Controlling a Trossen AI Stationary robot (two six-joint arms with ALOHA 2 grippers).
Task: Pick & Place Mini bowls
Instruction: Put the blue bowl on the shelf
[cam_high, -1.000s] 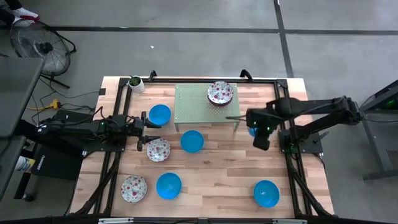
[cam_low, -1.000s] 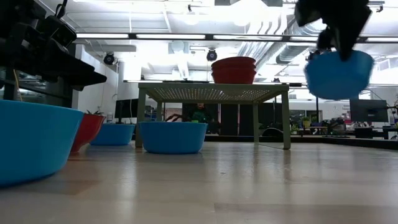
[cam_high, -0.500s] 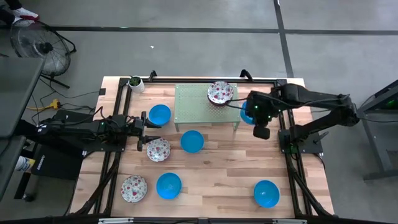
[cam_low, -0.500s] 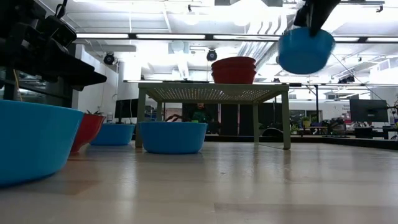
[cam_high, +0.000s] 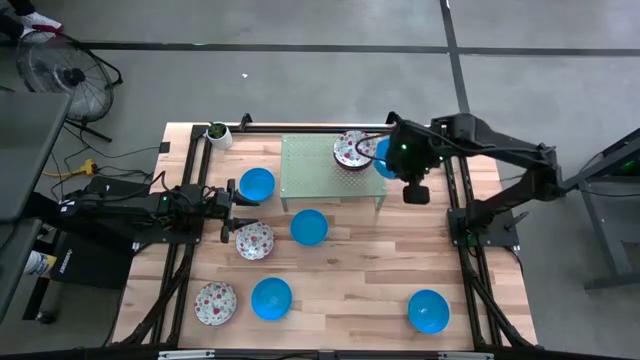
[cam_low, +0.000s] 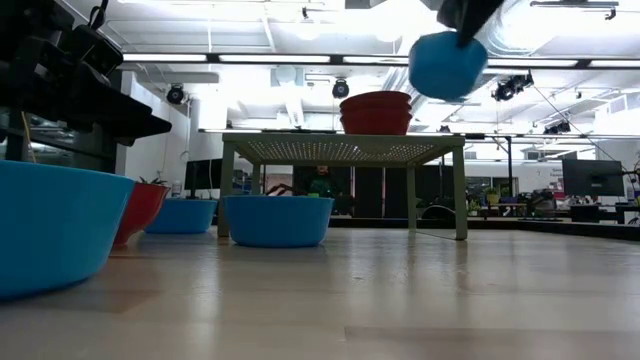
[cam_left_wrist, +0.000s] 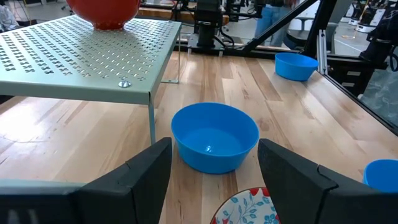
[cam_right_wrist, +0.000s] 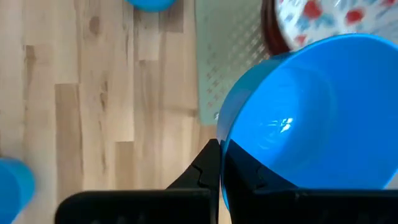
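My right gripper (cam_high: 392, 160) is shut on the rim of a bright blue mini bowl (cam_high: 381, 157). It holds the bowl tilted in the air over the right end of the green perforated stand (cam_high: 315, 172). Just left of it, floral mini bowls (cam_high: 352, 149) are stacked on the stand. In the low view the held blue bowl (cam_low: 447, 62) hangs above and to the right of that red-bottomed stack (cam_low: 376, 112). The right part of the right wrist view is filled by the held bowl (cam_right_wrist: 317, 118). My left gripper (cam_high: 232, 208) waits open at the left, between a blue bowl (cam_high: 257, 184) and a floral bowl (cam_high: 254, 240).
More mini bowls lie on the wooden table: blue ones (cam_high: 309, 227), (cam_high: 271, 298), (cam_high: 428, 311) and two floral ones (cam_high: 215, 303). A small white pot with a plant (cam_high: 218, 133) stands at the back left corner. Black frame rails run along both table sides.
My right arm has carried the blue bowl up and leftward, from beside the stand's right end to over it, close to the floral stack. The left arm has not moved.
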